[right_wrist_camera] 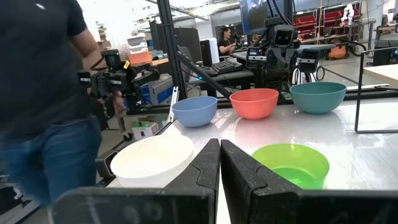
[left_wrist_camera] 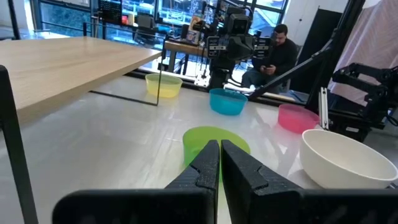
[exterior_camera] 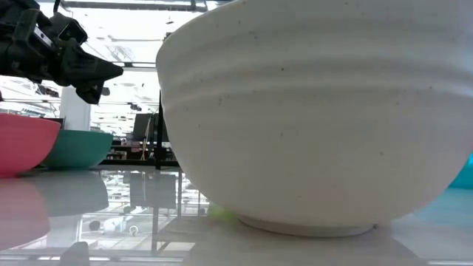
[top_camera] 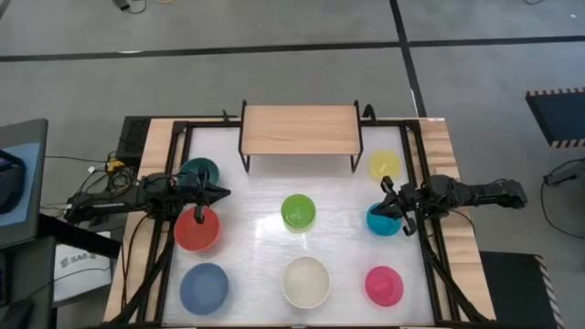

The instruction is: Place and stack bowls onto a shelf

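Hovering w/ fingers pinched shut and empty, left gripper [top_camera: 222,193] sits above red round plastic bowl [top_camera: 196,228], right gripper [top_camera: 385,187] above cyan bowl [top_camera: 385,220]; wood-topped shelf [top_camera: 300,129] bare, so no bowl's placed yet—next needs fingers opening over a rim.

Desk [top_camera: 338,206], seen from above: a glossy white surface inside a light wood border. At its far edge stands the shelf [top_camera: 300,129], wood top on thin black legs, nothing on it. Eight bowls rest directly on the desk, all apart: teal bowl [top_camera: 199,171] and yellow bowl [top_camera: 385,164] nearest the shelf; red bowl [top_camera: 196,228], green bowl [top_camera: 298,211] and cyan bowl [top_camera: 384,220] in the middle row; blue bowl [top_camera: 203,288], cream bowl [top_camera: 305,281] and pink bowl [top_camera: 384,285] along the near edge.
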`<state>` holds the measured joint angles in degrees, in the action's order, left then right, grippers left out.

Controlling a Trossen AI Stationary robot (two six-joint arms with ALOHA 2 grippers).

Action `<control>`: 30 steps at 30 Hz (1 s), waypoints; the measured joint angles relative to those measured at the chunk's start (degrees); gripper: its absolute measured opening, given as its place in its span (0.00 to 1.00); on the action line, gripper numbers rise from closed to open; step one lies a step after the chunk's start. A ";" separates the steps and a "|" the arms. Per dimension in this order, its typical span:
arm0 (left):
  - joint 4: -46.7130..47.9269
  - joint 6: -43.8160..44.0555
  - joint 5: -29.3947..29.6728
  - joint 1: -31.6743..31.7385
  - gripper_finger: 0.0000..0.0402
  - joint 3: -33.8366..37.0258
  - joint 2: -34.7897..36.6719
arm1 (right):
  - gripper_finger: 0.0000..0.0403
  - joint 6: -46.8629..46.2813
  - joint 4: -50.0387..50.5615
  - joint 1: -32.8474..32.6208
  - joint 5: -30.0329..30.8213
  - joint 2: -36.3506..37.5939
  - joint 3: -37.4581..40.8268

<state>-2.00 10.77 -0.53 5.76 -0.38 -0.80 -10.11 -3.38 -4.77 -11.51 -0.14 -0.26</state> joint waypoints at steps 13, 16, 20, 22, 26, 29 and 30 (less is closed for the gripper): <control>-3.47 22.10 29.70 0.02 0.00 0.02 -0.11 | 0.11 1.40 0.51 1.72 2.39 -0.16 -0.04; -4.63 27.32 26.29 0.02 0.00 0.02 -0.93 | 0.11 5.21 0.37 2.27 4.40 -0.17 -0.04; -9.22 37.58 20.92 -0.47 0.00 -0.19 -4.73 | 0.11 10.37 -7.61 3.60 15.12 -0.20 -0.04; -8.29 39.84 22.29 -1.44 0.00 -1.04 -8.65 | 0.11 4.63 -14.45 4.24 18.62 -0.17 -0.16; -9.19 37.78 30.15 -2.77 0.00 -6.38 -18.15 | 0.11 -4.81 -24.56 5.84 26.20 -0.28 -1.62; -9.25 34.81 31.24 -2.82 0.00 -11.69 -25.22 | 0.11 -4.63 -31.01 7.20 33.85 0.06 -2.47; -9.08 33.82 30.64 -2.83 0.00 -13.55 -27.50 | 0.11 -4.63 -32.46 7.60 35.31 -0.03 -2.47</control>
<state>-11.08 44.58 30.11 2.93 -13.93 -28.30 -14.74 -35.84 2.82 23.81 -0.17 -2.72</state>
